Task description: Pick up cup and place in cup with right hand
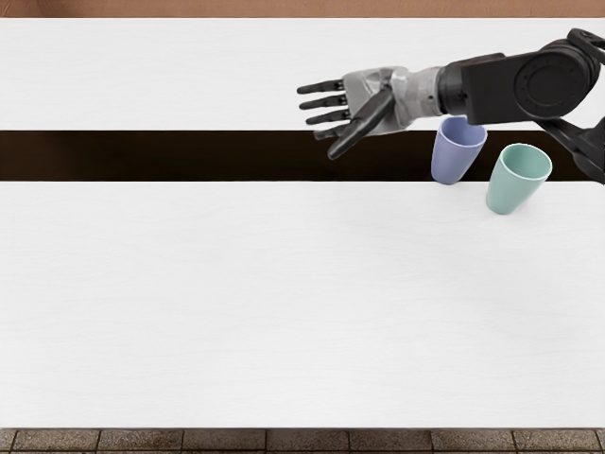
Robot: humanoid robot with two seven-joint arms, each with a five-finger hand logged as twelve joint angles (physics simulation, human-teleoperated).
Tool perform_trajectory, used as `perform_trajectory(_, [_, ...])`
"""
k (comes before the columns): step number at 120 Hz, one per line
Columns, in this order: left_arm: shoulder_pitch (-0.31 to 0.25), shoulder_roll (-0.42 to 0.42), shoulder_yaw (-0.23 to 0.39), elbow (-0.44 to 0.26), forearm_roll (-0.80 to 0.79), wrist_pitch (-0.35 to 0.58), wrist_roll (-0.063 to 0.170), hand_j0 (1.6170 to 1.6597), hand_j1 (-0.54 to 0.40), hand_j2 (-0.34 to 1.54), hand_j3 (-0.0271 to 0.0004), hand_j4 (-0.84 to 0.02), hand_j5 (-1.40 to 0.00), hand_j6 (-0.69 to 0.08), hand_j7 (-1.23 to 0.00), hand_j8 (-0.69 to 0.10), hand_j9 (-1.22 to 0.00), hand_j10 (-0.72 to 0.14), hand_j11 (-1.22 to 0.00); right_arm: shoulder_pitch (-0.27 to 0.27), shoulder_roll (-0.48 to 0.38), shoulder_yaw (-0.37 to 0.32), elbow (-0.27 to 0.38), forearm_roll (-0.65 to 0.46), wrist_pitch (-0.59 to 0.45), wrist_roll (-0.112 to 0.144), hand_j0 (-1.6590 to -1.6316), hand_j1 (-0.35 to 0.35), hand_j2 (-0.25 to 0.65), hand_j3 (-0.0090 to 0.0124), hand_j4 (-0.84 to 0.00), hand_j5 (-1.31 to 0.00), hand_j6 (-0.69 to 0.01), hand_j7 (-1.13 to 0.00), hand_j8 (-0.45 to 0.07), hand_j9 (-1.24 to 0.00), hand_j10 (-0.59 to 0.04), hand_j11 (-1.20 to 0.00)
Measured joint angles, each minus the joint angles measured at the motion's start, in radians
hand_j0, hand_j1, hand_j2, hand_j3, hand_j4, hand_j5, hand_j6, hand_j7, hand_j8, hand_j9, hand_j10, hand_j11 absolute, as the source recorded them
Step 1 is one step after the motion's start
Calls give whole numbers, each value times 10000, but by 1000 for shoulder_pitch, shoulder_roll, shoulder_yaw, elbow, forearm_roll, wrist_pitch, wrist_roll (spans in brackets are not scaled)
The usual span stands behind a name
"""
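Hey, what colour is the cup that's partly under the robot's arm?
Periwinkle blue; the cup shows in the head view.

1. Cup [455,163]: periwinkle blue, paler rim.
2. Cup [509,192]: mint green, paler rim.
3. Right hand [371,98]: light grey, with black fingers [322,102].
4. Right arm [496,90]: black.
5. Table [284,303]: white, faintly grained.
6. Band [189,156]: very dark brown.
7. Tiles [222,440]: mottled brown, dark joints.

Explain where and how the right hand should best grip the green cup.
Probably grip the green cup high on its outer wall, with the right hand coming from the near side. The cup stands upright, its round wall widens upward, and the purple cup stands close on the picture's left.
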Motion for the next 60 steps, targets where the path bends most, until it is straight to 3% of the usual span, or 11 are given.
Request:
perform_trajectory(22, [0,0,0,0,0,0,0,16581,3357,24,0,-121,-148,-123,-148,-123,-147,-120,-147,0,2,7,-14,-31,-5,0,-16581,-3489,-5,0,-1,1,5,0,4,-1,3,1])
perform_trajectory(43, [0,0,0,0,0,0,0,16581,3357,24,0,-120,-148,-123,-148,-122,-147,-120,-147,40,-24,24,-39,-416,18,9,-16581,-3490,-3,0,-2,0,1,0,1,0,1,1])
perform_trajectory(60, [0,0,0,0,0,0,0,16581,3357,24,0,-120,-148,-123,-148,-122,-147,-120,-147,66,-47,13,-43,-612,10,31,-16581,-3491,-1,0,-7,-1,-8,0,-5,0,-3,0])
